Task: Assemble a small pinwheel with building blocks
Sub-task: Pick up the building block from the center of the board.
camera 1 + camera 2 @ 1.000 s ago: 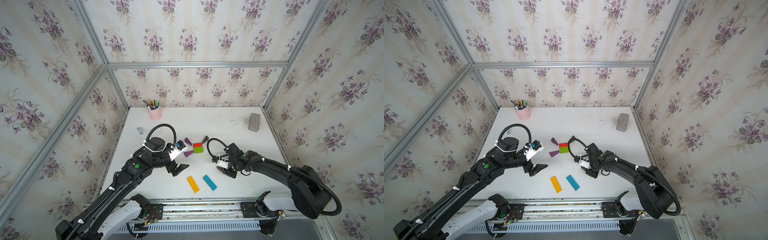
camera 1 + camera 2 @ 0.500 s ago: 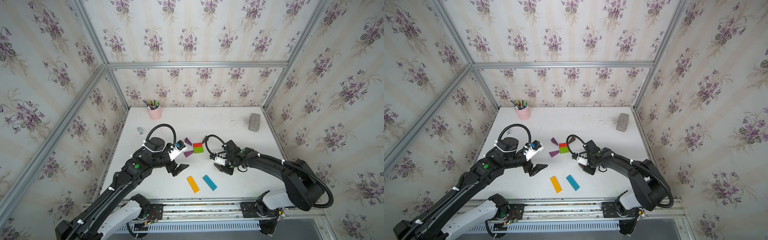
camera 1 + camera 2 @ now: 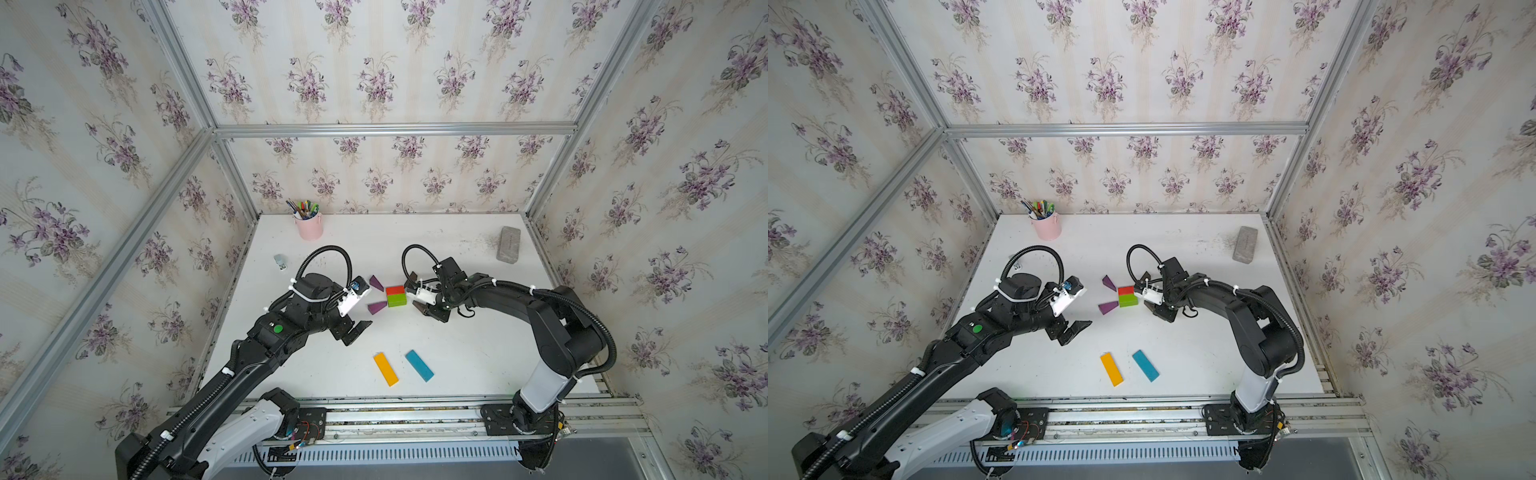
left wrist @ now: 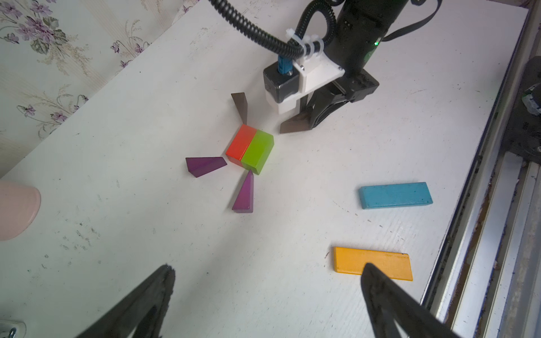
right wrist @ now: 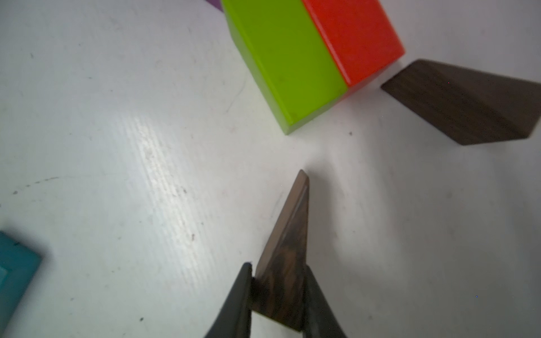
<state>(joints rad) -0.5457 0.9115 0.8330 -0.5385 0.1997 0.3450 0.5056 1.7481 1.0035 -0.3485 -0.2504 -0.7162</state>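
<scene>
Currently I'm watching right end effector (image 5: 278, 292) clamping dark-brown wedge (image 5: 288, 234) by its thick end, thin tip pointing at green brick (image 5: 281, 58) with a small gap showing between them. Left end effector (image 4: 268, 267) is hanging wide open, gripping nothing. Pinwheel (image 3: 395, 296) is lying half-built mid-bench (image 3: 457, 340): red brick (image 4: 240, 143) touching green brick, far purple wedge (image 3: 376, 282), near purple wedge (image 3: 376, 307) and second brown wedge (image 5: 468, 102) fanning from corners. Blue bar (image 4: 395, 195) and yellow bar (image 4: 371, 262) are lying loose nearer front edge, apart.
</scene>
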